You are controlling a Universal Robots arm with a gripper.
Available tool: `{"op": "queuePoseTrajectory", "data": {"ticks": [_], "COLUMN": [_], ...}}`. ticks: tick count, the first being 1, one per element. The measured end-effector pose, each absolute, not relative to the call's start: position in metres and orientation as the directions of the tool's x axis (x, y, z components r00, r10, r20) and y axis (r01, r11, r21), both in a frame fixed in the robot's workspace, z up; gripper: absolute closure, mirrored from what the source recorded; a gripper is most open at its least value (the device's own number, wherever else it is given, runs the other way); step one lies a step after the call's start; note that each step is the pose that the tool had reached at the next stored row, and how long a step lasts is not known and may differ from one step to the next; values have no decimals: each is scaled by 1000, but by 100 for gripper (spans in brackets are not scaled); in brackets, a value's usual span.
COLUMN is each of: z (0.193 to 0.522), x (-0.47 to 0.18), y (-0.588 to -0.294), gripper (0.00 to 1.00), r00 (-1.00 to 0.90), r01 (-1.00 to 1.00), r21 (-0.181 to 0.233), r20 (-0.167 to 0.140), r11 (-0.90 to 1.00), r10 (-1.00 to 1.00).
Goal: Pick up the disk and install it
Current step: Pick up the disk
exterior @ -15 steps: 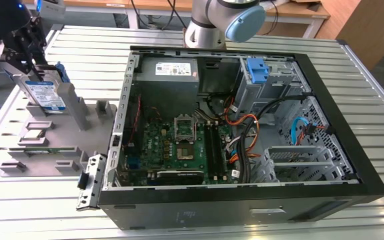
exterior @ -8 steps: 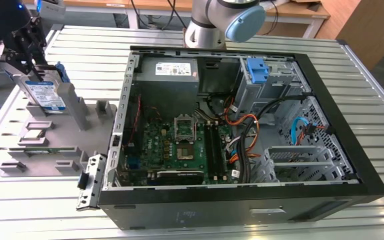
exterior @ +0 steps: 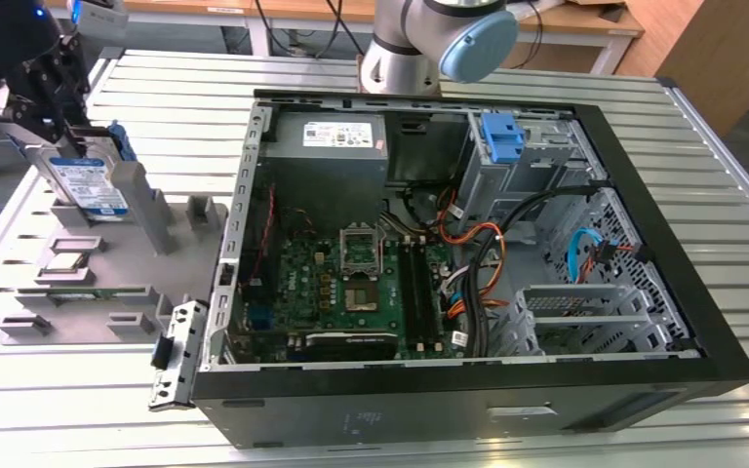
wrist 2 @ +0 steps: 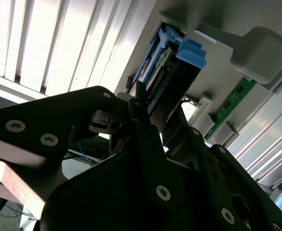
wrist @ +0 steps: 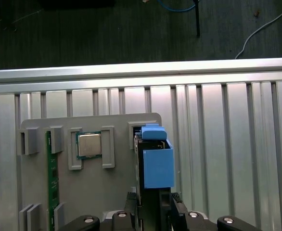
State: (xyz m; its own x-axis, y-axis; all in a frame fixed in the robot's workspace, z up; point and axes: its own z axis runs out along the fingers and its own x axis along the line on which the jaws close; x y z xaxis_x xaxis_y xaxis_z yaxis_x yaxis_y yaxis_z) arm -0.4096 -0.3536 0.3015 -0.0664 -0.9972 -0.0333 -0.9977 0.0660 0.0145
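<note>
The disk (exterior: 89,185) stands on edge in a slot of the grey holder plate (exterior: 114,268) at the exterior view's left; it is silver with a white-and-blue label and a blue carrier. My gripper (exterior: 73,141) hangs right over its top end. In the first wrist view the disk (wrist: 155,163) shows edge-on, and my gripper (wrist: 153,202) has a finger pressed against each face. In the second wrist view the dark fingers (wrist 2: 138,96) lie along the disk (wrist 2: 172,72) just below its blue tab. The gripper is shut on the disk, which is still in its slot.
An open computer case (exterior: 726,370) takes up the middle and right, with a power supply (exterior: 342,136), a motherboard (exterior: 362,283), cables and a blue bracket (exterior: 501,136) in the drive bay. The holder plate also carries a processor chip (wrist: 89,144) and a memory stick (wrist: 52,173). The arm's base (exterior: 401,58) stands behind the case.
</note>
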Motion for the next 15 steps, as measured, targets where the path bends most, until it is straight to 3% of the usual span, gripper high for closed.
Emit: {"op": "queuePoseTrajectory", "data": {"ticks": [2, 15], "z": [302, 302], "x": [-410, -410], "y": [-354, -354], "gripper": [65, 65], "r00": [-66, -66], "r01": [-998, -998], "r21": [15, 14], "r20": [-33, -33], "r11": [66, 66], "r10": [-997, -997]}}
